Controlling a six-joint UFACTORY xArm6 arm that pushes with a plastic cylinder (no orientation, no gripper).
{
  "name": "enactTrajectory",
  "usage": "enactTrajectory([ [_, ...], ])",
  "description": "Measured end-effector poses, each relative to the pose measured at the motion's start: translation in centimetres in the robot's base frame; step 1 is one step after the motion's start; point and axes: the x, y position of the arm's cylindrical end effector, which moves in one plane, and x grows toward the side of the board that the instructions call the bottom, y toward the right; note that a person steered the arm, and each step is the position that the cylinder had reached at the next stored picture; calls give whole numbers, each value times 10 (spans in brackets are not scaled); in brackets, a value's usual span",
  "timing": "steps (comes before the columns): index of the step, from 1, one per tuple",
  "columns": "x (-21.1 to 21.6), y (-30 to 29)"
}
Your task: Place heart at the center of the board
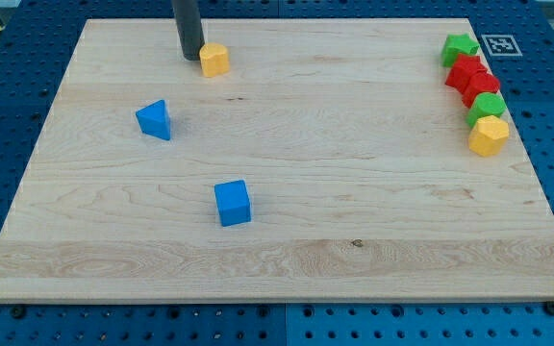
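The yellow heart block (215,60) lies near the top of the wooden board (354,192), left of the middle. My tip (191,55) stands right against the heart's upper-left side, touching it. The dark rod rises from there out of the view's top.
A blue triangle block (155,120) lies at the left and a blue cube (232,203) lower down, left of centre. At the board's right edge sit a green star (459,48), a red star (467,70), another red block (479,86), a green block (488,106) and a yellow hexagon (490,135).
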Motion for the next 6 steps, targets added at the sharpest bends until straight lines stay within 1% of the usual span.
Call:
enactTrajectory([
  [2, 9, 0],
  [6, 18, 43],
])
